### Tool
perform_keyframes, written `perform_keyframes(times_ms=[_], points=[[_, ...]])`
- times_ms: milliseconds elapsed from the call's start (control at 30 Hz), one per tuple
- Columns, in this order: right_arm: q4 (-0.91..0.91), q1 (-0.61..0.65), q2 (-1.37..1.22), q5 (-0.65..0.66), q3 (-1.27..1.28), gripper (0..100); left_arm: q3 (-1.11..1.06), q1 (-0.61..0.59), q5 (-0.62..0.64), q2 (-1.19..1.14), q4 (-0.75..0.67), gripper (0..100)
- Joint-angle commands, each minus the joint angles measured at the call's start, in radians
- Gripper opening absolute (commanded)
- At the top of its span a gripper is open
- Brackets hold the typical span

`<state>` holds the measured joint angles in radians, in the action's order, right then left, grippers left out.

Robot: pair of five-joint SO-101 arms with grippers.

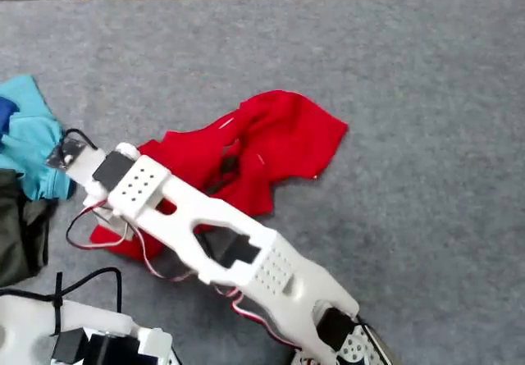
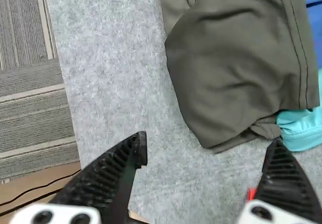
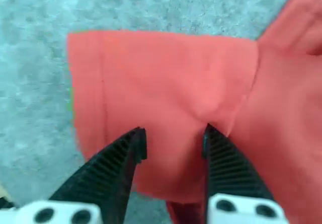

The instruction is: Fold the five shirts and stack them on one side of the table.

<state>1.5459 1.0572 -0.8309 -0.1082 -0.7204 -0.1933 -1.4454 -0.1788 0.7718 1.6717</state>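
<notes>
Spreading across the whole scene, the gray table (image 1: 410,94) carries all the clothes. The right arm (image 1: 213,217) is the next biggest thing: it reaches from the near right corner toward the left and ends over the near left part of the red shirt (image 1: 279,135). That shirt lies crumpled and unfolded a little left of the table's middle, with one sleeve spread flat under the arm's wrist.

The left arm (image 1: 90,336) sits low at the near left corner. Just beside it at the left edge lies a dark olive shirt (image 1: 20,234), loosely bunched. A teal shirt (image 1: 33,135) lies just beyond it, touching its far side, and a bit of blue shirt (image 1: 6,115) shows at the very edge next to the teal one. These three sit together on the left side, apart from the red shirt.

The right gripper (image 3: 173,136) hangs over the red sleeve with its fingers (image 3: 118,158) partly apart. Red cloth shows in the gap, and nothing is pinched between them.

The left gripper (image 2: 209,143) is spread wide over bare table near the olive shirt's hem and grips nothing. A strip of striped carpet (image 2: 30,58) shows past the table's edge on that side.
</notes>
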Motion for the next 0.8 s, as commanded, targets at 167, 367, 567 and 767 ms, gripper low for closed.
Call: perform_keyframes(times_ms=[167, 367, 567, 767], points=[[0.155, -0.182, -0.087, 0.005, -0.186, 12.5, -0.014, -0.002, -0.011, 0.012, -0.063, 36], [0.230, -0.303, -0.094, 0.005, -0.275, 0.5, -0.015, 0.000, -0.011, 0.008, -0.060, 36], [0.236, -0.460, -0.079, -0.040, -0.374, 0.5, -0.015, 0.002, -0.011, 0.005, -0.061, 36], [0.238, -0.582, 0.005, -0.058, -0.351, 0.5, -0.017, 0.002, -0.011, 0.002, -0.058, 36]])
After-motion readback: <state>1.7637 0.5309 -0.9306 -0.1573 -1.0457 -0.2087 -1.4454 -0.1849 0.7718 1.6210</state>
